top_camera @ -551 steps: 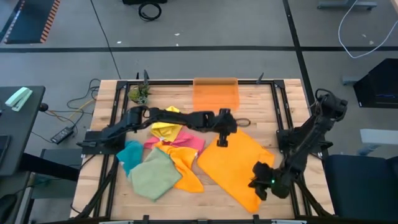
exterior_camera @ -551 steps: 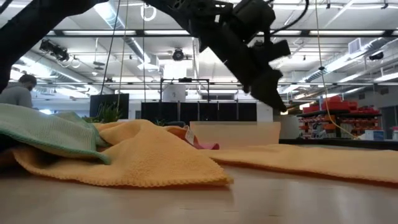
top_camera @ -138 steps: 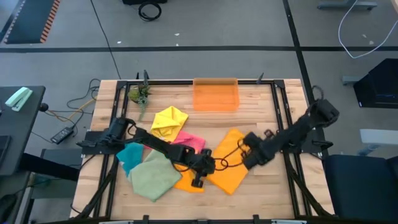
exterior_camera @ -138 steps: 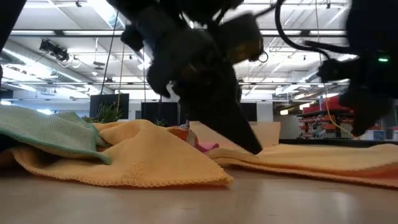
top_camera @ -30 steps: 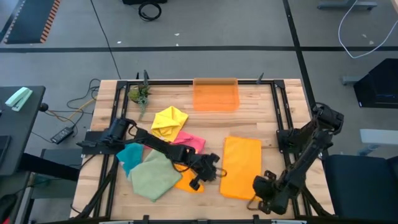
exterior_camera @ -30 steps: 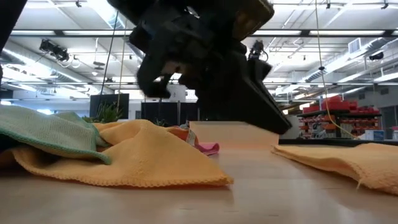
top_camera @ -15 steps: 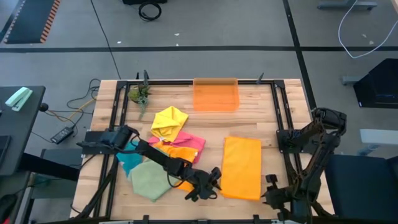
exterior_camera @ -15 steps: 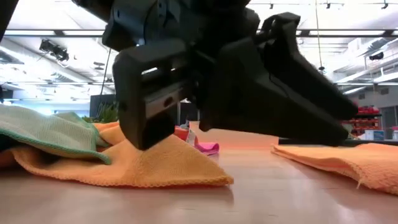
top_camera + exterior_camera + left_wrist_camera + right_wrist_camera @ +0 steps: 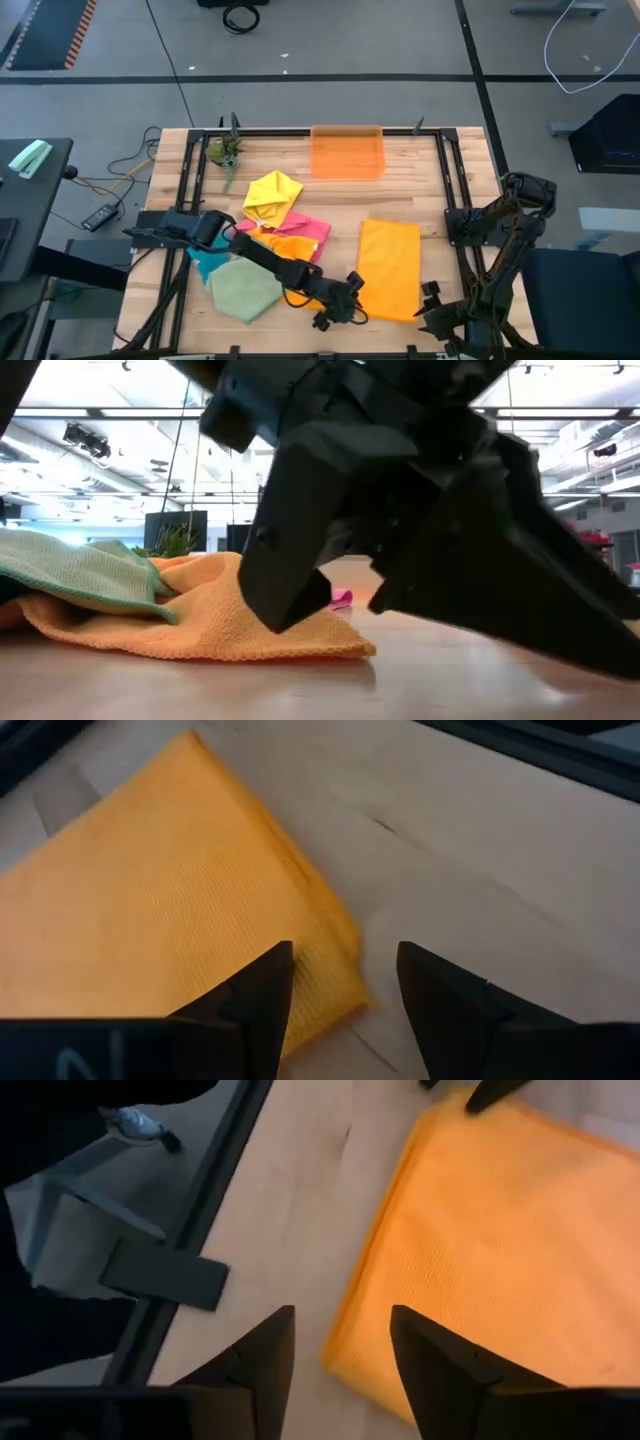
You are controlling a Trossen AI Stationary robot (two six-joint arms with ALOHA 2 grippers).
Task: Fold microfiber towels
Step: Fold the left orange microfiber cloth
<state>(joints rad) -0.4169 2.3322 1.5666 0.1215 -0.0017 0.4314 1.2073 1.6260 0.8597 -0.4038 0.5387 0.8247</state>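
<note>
One flat orange microfiber towel, folded in half, lies in the worktop's front half, a little right of centre. Left gripper and right gripper flank its front corners, jaws open, empty. The crumpled towel pile at left remains unfolded.

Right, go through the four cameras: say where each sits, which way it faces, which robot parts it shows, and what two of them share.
High view: above the table, looking straight down; shows both arms, the left gripper and right gripper at the folded orange towel.
Low view: at table-top height, looking level across; the left gripper fills it, beside the towel pile.
Left wrist view: behind the left jaws, which stand open, facing a towel corner.
Right wrist view: behind the right jaws, also open.
Shared: both wrist views show that same folded orange towel.
</note>
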